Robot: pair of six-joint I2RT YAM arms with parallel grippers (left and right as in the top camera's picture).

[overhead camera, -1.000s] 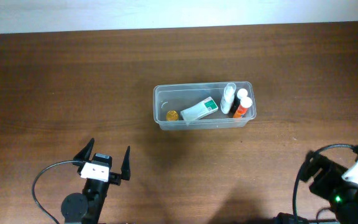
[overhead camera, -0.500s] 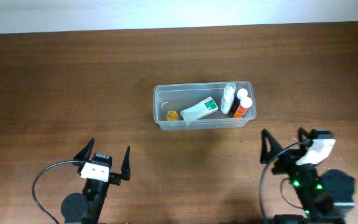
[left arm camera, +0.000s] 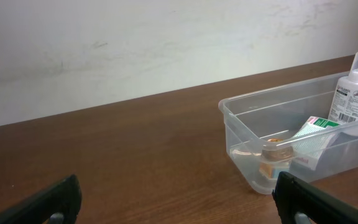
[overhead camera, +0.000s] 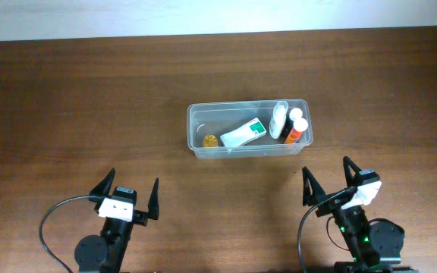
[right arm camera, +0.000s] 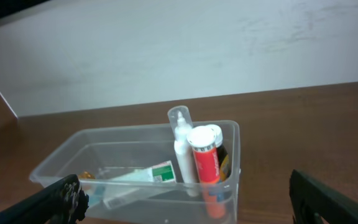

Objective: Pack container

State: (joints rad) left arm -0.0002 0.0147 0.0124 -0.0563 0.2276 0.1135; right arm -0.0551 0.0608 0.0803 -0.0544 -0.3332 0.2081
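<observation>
Only overhead shows the container (overhead camera: pixel 190 129) whole.

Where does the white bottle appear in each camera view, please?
Overhead: white bottle at the container's right end.
Left wrist: far right edge, inside the container.
Right wrist: centre, beside the orange tube.
Shared landmark: the container.

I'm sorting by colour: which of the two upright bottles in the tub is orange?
The white-capped orange tube, at the container's right end; the bottle beside it is white with a clear cap.
</observation>
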